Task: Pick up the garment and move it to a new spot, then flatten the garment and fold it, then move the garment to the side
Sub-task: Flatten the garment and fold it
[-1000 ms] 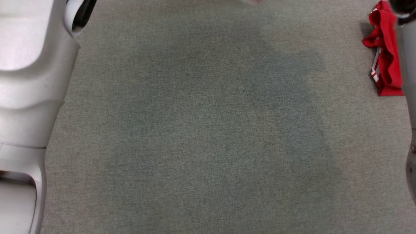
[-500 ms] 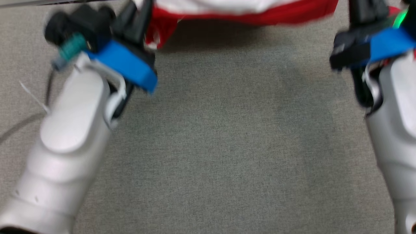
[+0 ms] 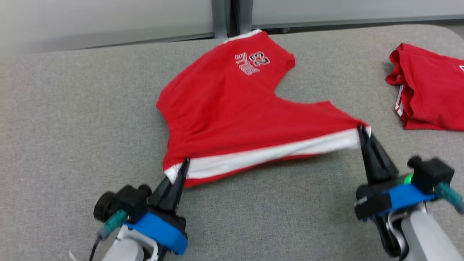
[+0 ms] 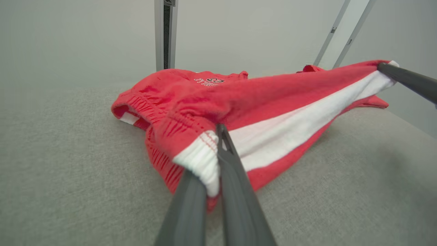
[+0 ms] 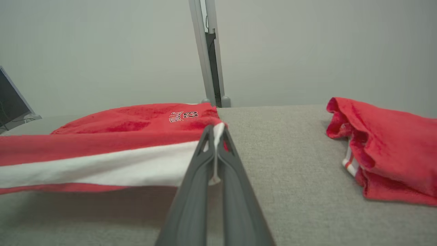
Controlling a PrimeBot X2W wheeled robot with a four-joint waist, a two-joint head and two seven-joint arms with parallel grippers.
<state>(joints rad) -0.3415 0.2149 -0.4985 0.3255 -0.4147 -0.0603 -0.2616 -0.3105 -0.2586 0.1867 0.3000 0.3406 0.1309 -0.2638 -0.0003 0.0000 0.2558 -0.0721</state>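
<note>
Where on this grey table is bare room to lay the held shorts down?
Free: the wide patch left of the held shorts, and the near strip between the left gripper and right gripper. Crowded: the right side, by the folded red garment.

Head looks down; 2 wrist views low, share garment

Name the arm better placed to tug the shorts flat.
Left, likely: left pincer clamps the shorts by the waistband and right pincer by the leg hem, but a folded pile crowds the right side.
</note>
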